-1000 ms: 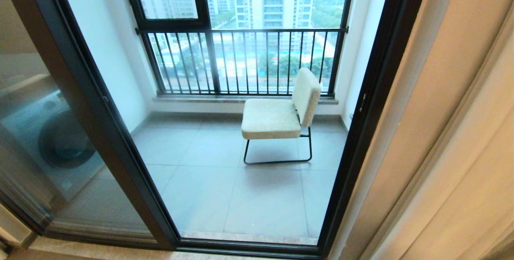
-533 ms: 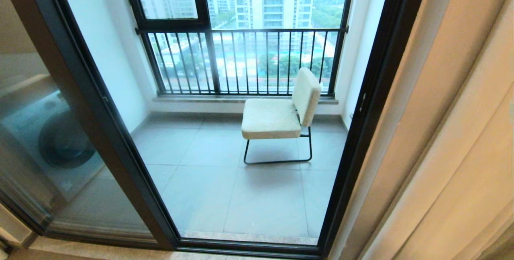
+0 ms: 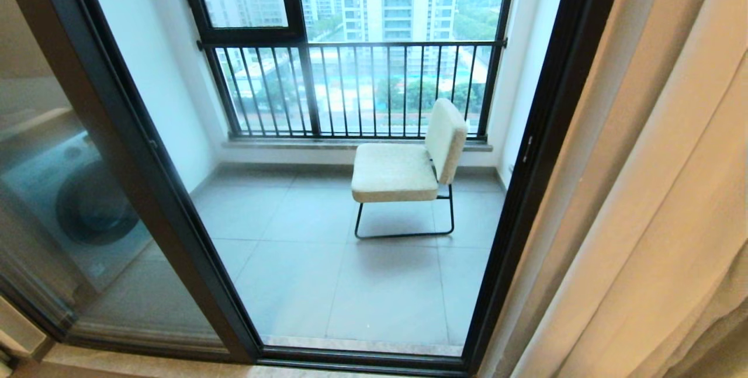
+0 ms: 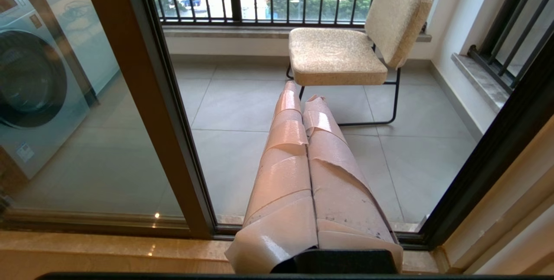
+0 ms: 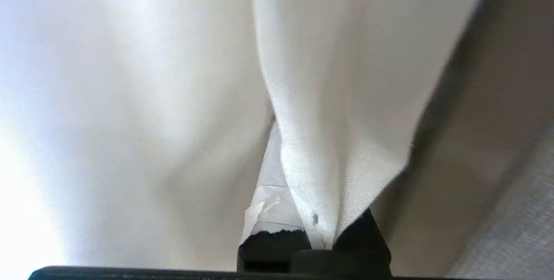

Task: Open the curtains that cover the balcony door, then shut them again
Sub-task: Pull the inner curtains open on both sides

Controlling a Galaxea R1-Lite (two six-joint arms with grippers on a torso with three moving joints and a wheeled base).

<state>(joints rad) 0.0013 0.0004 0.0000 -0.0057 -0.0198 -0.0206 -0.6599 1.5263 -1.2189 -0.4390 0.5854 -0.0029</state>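
Our right gripper (image 5: 298,210) has its fingers (image 5: 270,202) clenched on a fold of the curtains (image 5: 329,98); the pale fabric drapes over and past the fingers, hiding most of them. In the head view neither arm shows, and the curtains (image 3: 660,203) hang gathered at the right of the balcony door (image 3: 526,150), whose glass stands uncovered. Our left gripper (image 4: 301,98) is parked with its taped fingers (image 4: 285,141) pressed together, grasping nothing, pointing through the door toward the cream chair (image 4: 346,50) on the balcony floor (image 4: 242,107) beyond their tips.
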